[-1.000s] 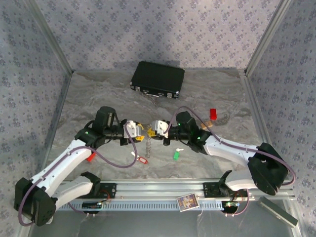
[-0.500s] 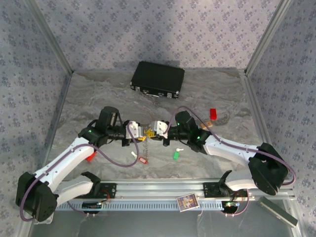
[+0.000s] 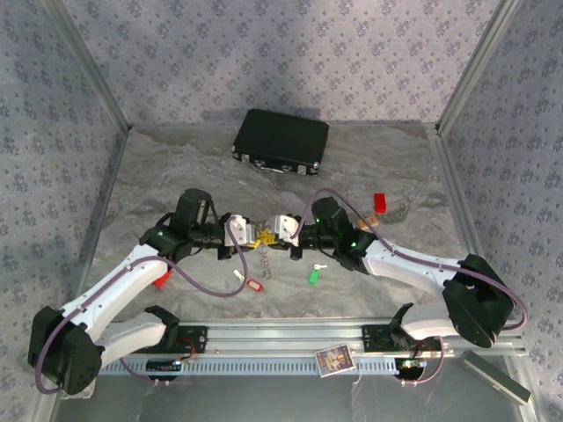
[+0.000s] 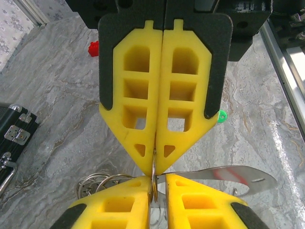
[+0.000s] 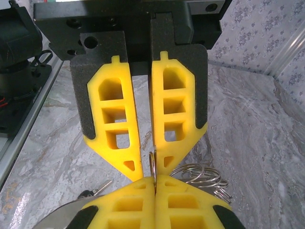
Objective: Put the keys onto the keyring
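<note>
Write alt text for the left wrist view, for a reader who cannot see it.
The left gripper, yellow-fingered, is closing on a thin metal keyring, tip to tip with the right gripper at the top. Behind lie a grey marbled table and a black case at left.

Grey marbled table (image 3: 176, 167), lilac flower-print walls (image 3: 281, 53), a black case (image 3: 281, 141) far back; yellow fingers (image 4: 138, 95) backed in black; a silvery keyring (image 5: 152, 162); near, a red key tag (image 3: 254, 285) left of a green key tag (image 3: 312, 276)

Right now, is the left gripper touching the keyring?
Touching. The left wrist view shows the left gripper nearly shut, with the thin keyring edge-on between its tips.
</note>
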Available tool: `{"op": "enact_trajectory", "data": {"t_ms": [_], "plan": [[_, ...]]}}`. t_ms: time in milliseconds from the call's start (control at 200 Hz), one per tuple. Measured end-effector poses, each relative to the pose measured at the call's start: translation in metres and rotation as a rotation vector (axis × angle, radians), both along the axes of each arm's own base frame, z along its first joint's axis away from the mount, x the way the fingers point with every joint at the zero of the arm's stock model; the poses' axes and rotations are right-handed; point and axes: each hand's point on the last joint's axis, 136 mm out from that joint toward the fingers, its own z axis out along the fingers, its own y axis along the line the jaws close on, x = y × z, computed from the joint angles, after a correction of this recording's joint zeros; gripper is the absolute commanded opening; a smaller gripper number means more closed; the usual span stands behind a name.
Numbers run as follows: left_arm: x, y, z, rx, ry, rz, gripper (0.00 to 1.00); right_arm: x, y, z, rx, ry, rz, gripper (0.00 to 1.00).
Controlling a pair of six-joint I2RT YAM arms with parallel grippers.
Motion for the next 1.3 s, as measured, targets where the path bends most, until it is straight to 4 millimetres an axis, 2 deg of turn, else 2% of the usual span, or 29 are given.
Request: {"op": "enact_trajectory", "data": {"t_ms": [125, 165, 245, 285, 345, 420, 560, 670, 790, 959, 1014, 1124, 1299], "plan": [[0.000, 0.000, 0.000, -0.002, 0.012, 0.007, 0.00, -0.001, 0.000, -0.001, -0.006, 0.000, 0.005, 0.00], [0.000, 0.000, 0.000, 0.000, 0.009, 0.007, 0.00, -0.001, 0.000, -0.001, -0.008, 0.002, 0.004, 0.00], [0.001, 0.000, 0.000, 0.001, 0.011, 0.011, 0.00, 0.000, 0.000, -0.001, -0.010, 0.004, 0.003, 0.27], [-0.001, -0.001, -0.001, 0.005, 0.010, 0.009, 0.00, 0.001, -0.001, -0.001, -0.009, 0.008, -0.008, 0.32], [-0.002, -0.003, -0.001, 0.012, -0.001, 0.007, 0.00, 0.005, -0.006, 0.003, -0.001, 0.011, -0.028, 0.34], [0.000, -0.005, 0.001, 0.020, -0.035, 0.016, 0.00, 0.007, -0.019, 0.014, 0.021, 0.021, -0.068, 0.34], [0.003, -0.006, 0.001, 0.049, -0.089, 0.034, 0.00, 0.014, -0.065, 0.041, 0.098, 0.036, -0.242, 0.39], [0.005, -0.007, -0.001, 0.072, -0.113, 0.046, 0.00, 0.013, -0.089, 0.046, 0.155, 0.108, -0.368, 0.39], [0.008, -0.006, -0.003, 0.086, -0.123, 0.061, 0.00, 0.016, -0.105, 0.029, 0.145, 0.263, -0.512, 0.35], [0.011, -0.006, -0.004, 0.097, -0.114, 0.075, 0.00, 0.025, -0.124, -0.019, 0.031, 0.530, -0.738, 0.32], [0.014, -0.007, -0.003, 0.096, -0.107, 0.087, 0.00, 0.026, -0.127, -0.035, -0.022, 0.610, -0.796, 0.32], [0.017, -0.009, 0.003, 0.089, -0.098, 0.102, 0.00, 0.023, -0.128, -0.062, -0.137, 0.760, -0.887, 0.39], [0.017, -0.010, 0.005, 0.081, -0.083, 0.114, 0.00, 0.006, -0.128, -0.099, -0.303, 0.945, -0.994, 0.41]]}}
